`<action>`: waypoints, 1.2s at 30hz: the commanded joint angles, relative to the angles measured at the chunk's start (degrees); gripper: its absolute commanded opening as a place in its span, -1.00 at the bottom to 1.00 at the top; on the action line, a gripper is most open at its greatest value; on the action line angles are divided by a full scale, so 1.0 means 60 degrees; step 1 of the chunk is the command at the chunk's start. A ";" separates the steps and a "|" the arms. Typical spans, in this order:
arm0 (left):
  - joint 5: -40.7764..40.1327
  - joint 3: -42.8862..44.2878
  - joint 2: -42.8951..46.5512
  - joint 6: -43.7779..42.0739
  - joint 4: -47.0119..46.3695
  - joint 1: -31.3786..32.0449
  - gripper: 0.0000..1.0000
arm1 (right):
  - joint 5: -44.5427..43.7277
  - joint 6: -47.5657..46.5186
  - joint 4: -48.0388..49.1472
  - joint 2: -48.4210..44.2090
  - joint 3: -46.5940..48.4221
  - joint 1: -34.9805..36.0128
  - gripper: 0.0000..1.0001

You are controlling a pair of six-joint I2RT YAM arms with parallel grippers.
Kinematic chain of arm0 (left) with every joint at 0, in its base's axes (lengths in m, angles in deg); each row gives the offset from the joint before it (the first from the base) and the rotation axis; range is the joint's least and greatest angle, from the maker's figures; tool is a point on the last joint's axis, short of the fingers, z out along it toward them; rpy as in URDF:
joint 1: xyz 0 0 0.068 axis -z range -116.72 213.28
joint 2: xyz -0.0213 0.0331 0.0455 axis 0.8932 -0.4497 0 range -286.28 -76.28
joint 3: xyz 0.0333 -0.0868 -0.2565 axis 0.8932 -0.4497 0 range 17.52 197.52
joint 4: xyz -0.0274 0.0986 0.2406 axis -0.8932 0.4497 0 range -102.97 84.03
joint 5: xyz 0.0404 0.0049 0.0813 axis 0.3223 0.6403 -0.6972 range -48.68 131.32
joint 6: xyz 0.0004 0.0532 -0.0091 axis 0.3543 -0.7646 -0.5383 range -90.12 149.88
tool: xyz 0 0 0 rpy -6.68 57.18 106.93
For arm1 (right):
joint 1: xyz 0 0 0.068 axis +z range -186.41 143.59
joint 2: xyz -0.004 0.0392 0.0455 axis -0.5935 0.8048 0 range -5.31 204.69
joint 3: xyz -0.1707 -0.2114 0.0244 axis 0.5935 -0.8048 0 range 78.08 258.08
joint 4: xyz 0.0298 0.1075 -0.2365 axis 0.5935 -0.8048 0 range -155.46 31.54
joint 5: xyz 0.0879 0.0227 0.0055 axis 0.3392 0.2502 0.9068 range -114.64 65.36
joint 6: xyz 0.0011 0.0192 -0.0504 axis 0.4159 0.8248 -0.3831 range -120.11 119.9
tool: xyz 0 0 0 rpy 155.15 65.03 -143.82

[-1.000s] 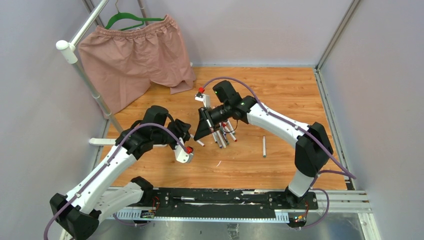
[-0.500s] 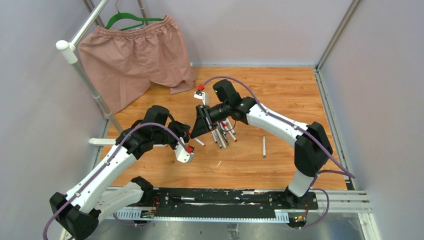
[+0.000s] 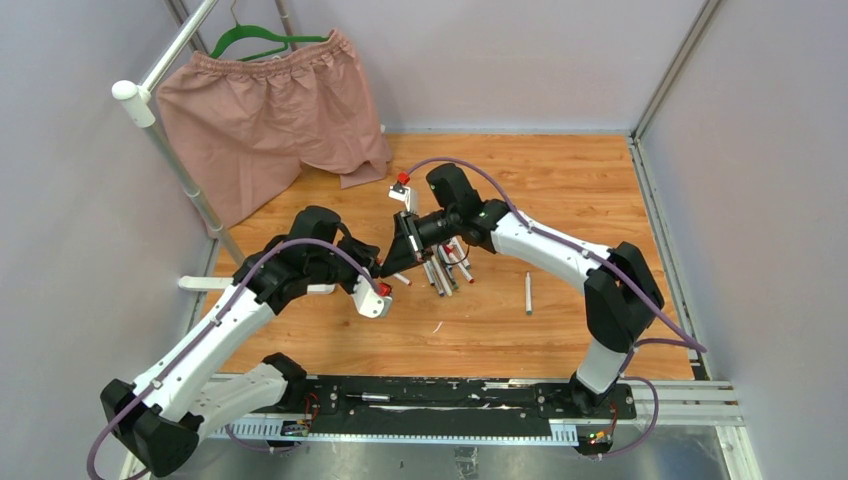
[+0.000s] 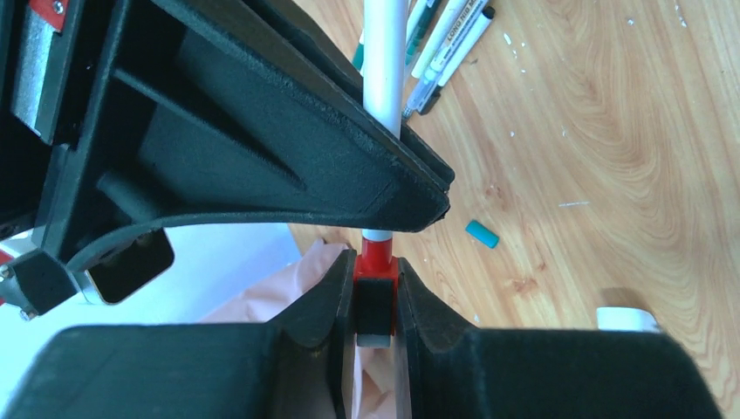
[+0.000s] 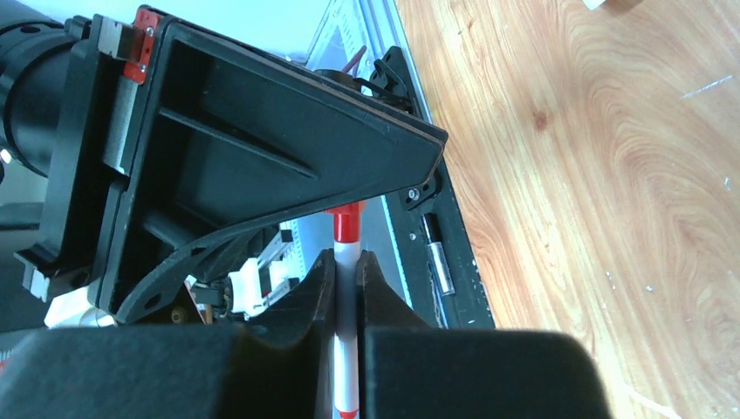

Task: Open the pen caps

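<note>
Red is the colour of the cap now being worked. The left gripper point(image 4: 375, 269) has its fingers point(image 4: 325, 301) clenched on the red cap point(image 4: 376, 253). The right gripper point(image 5: 346, 272) is clamped on the white barrel of the same pen point(image 5: 346, 249). The two grippers meet nose to nose above the table point(image 3: 560, 190), a little to the left of its middle, with the pen held in the air between them.

From the left wrist view, only a thin sliver of barrel shows between the cap and the right gripper's fingers point(image 5: 384, 292). By that, the cap looks seated or barely started rather than pulled free. This pen is gripped at both ends, but it cannot be counted as opened yet.

A loose teal cap point(image 4: 481, 233) lies by itself on the wood, which suggests at least one pen has been uncapped.

Most of the job seems to be ahead. A heap of pens point(image 3: 442, 275) lies just beside the grippers, and several of them show coloured ends. The overhead view is too small to tell which of these are capped. A lone pen point(image 3: 528, 292) lies well apart to the right, and its state cannot be made out either.

What likely remains is to draw this cap straight off along the barrel, set both pieces down, and then work through the heap and the stray pen.
</note>
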 commanded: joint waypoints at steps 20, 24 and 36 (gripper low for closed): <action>-0.1871 -0.0285 -0.0762 0.0435 -0.1525 -0.0980 -1.00 | -0.0641 -0.0332 -0.0909 -0.2974 -0.3624 -0.0307 -1.00; -0.1946 0.0046 -0.1187 0.0863 -0.1448 -0.1286 -1.00 | -0.1117 -0.0728 -0.1734 -0.3808 -0.4164 -0.0384 -1.00; -0.2999 -0.0149 -0.3634 0.5040 -0.1291 -0.0704 -1.00 | -1.1050 -0.2267 -0.3381 -0.3977 -0.4248 -0.1269 -1.00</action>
